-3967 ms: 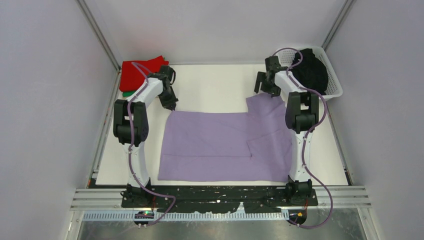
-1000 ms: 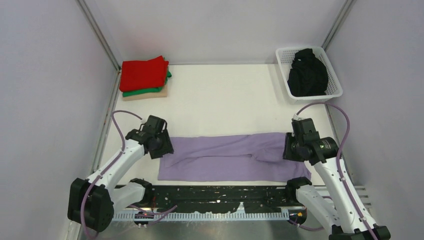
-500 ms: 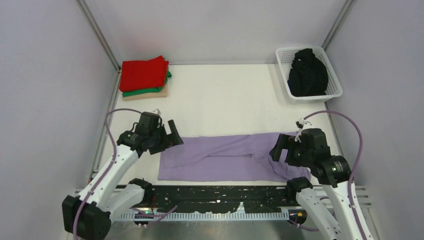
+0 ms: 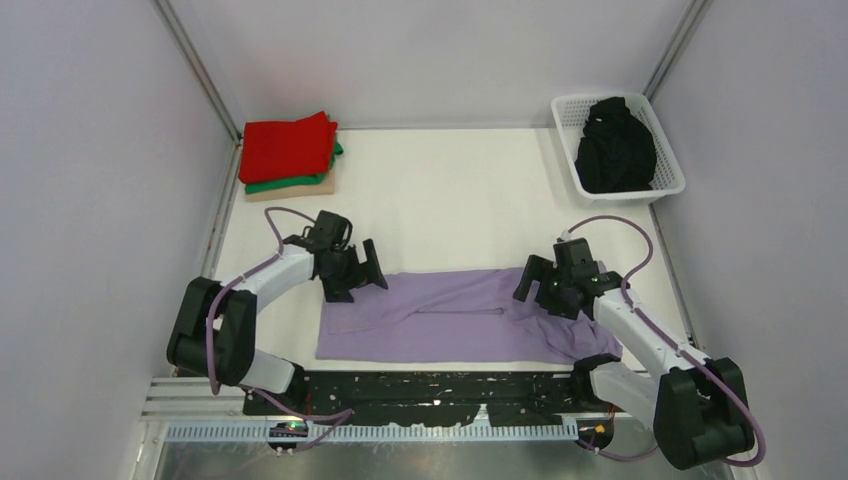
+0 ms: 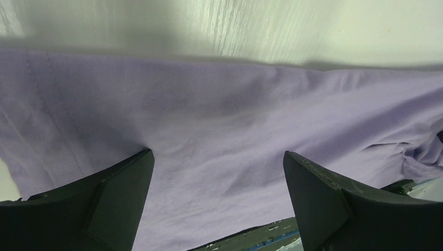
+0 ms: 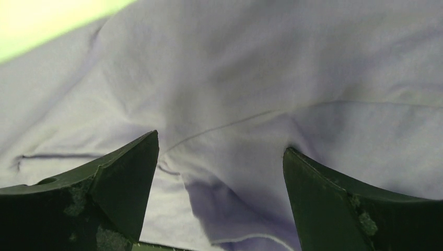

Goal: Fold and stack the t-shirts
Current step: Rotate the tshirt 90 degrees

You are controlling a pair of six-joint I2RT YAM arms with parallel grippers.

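a robotics lab test cell. a white bench [image 4: 440,190] sits boxed in by plain pale walls [image 4: 90,200] with bare metal corner posts [image 4: 195,60]. two arms [image 4: 270,275] are bolted to a black base plate [image 4: 440,385] on the near side of the left pincer [image 4: 358,278] and right pincer [image 4: 535,285], purple cables [image 4: 603,218] loop in the open, and a white lattice basket [image 4: 566,125] stands well beyond the right pincer.

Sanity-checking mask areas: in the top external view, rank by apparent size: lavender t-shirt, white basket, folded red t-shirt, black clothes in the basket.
1. lavender t-shirt, clearly largest.
2. white basket.
3. folded red t-shirt and black clothes: they look alike in area, so not ranked.
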